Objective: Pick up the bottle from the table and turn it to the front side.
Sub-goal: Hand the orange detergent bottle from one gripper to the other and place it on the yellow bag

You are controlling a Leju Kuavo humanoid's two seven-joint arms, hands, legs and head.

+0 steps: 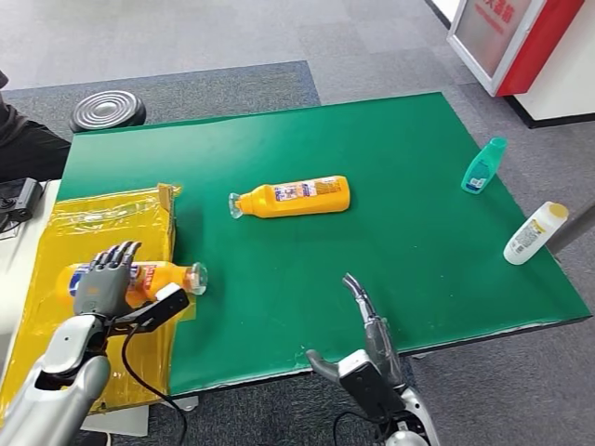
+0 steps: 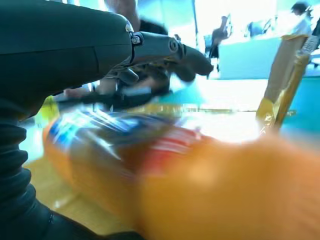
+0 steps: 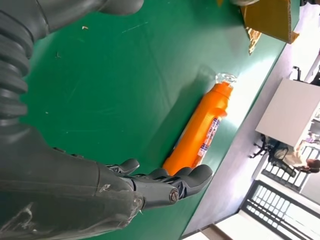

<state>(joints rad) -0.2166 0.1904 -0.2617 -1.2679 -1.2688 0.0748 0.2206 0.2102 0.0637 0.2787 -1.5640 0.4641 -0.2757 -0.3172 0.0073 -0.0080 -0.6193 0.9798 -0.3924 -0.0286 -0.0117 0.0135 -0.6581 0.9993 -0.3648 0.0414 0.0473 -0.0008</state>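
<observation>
Right hand [image 1: 364, 339] at 6 o'clock, at the near edge of the green table [image 1: 435, 158]: fingers extended and apart, holding nothing, raised above the surface. Left hand [image 1: 105, 274] at 8 o'clock, over the yellow sheet [image 1: 91, 218]: fingers laid across the body of an orange bottle [image 1: 165, 276] that lies on its side, clear cap pointing toward 3 o'clock just past the sheet's edge; whether the fingers actually close around the bottle cannot be told, and the left wrist view is blurred. Second orange bottle [image 1: 295, 197] near the table's centre, on its side, label up, cap toward 9 o'clock, well apart from both hands. White bottle [image 1: 535, 232] with a yellow cap at 3 o'clock, at the table's right edge. Teal bottle [image 1: 484, 165] at 2 o'clock, beyond the white one. Black round disc [image 1: 107, 110] at 11 o'clock, on the floor beyond the table.
</observation>
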